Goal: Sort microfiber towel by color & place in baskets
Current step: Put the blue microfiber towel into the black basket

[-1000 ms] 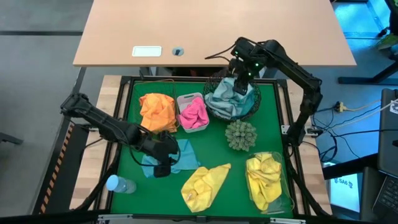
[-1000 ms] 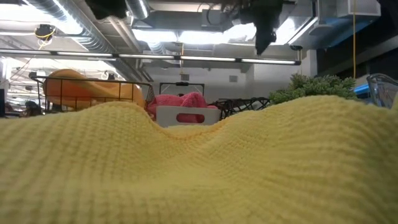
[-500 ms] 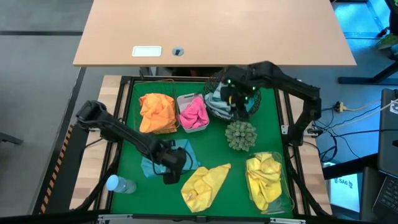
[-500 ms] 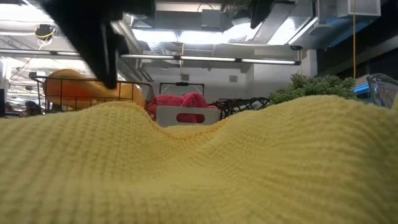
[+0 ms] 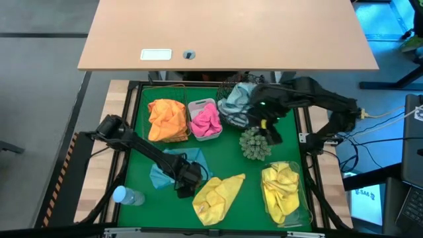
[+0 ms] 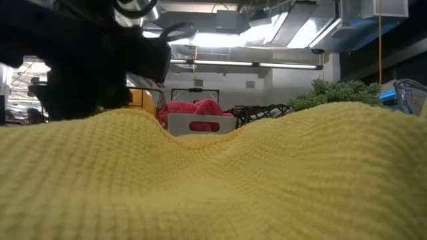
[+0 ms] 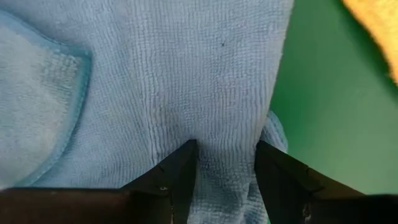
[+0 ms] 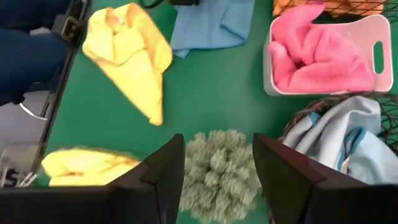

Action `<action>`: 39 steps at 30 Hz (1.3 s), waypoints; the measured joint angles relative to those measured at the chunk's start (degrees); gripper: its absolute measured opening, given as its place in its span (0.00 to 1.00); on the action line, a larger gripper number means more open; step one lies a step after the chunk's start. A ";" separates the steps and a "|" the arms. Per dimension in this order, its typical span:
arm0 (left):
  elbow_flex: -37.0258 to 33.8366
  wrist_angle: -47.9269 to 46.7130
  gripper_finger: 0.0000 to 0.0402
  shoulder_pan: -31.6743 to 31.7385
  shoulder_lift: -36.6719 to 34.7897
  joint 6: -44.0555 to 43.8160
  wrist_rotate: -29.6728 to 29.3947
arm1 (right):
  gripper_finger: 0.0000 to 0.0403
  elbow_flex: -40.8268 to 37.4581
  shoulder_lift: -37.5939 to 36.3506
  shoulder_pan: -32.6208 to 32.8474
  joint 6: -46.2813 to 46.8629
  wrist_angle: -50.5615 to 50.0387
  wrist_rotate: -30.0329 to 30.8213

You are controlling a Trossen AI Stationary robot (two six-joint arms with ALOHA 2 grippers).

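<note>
While my left jaws (image 7: 225, 163) press spread onto the blue towel (image 7: 161, 81), bare green bench (image 7: 323, 106) lies just beside them; my right jaws (image 8: 217, 163) hang open over the spiky plant (image 8: 221, 171), the round mesh basket (image 8: 311, 115) just beside.

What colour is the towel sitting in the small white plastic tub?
Pink. The crumpled pink microfiber towel fills the small white rectangular plastic tub; the right wrist view shows it best.

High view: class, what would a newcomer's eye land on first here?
Bright towels on the green mat: orange and pink in back baskets, yellow loose at the front. The left gripper reaches down over the loose blue towel, fingers open.
</note>
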 joint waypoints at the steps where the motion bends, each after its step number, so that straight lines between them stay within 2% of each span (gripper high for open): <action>1: 0.00 0.18 0.38 0.02 0.46 -0.02 0.00 | 0.47 -1.01 -1.28 0.16 -0.13 -0.05 -0.07; 7: 0.17 0.69 0.34 0.04 1.17 0.15 -0.32 | 0.47 -14.57 -11.90 0.20 0.09 3.13 -0.10; 13: 0.04 5.49 0.18 0.21 1.16 0.15 -3.75 | 0.47 -32.74 -21.64 0.22 2.15 21.52 -2.25; 17: 0.00 12.27 0.04 0.92 1.19 0.02 -5.42 | 0.47 -42.51 -23.82 0.22 4.82 34.11 -2.32; 21: 0.00 18.17 0.03 1.95 1.01 -0.16 -7.16 | 0.47 -49.41 -23.13 0.22 6.95 43.97 -2.32; 25: 0.00 21.74 0.01 3.15 0.87 -0.22 -9.06 | 0.47 -54.00 -21.02 0.23 7.74 50.46 -2.43; 30: 0.00 26.50 0.01 5.06 0.77 -0.26 -11.96 | 0.47 -54.92 -17.83 0.26 7.82 53.03 -6.09; 34: 0.00 30.28 0.01 6.66 0.77 -0.26 -15.73 | 0.47 -54.95 -15.26 0.28 7.81 56.55 -8.87; 39: 0.00 36.61 0.01 8.20 0.75 0.12 -22.97 | 0.47 -54.95 -12.33 0.28 7.78 59.31 -8.97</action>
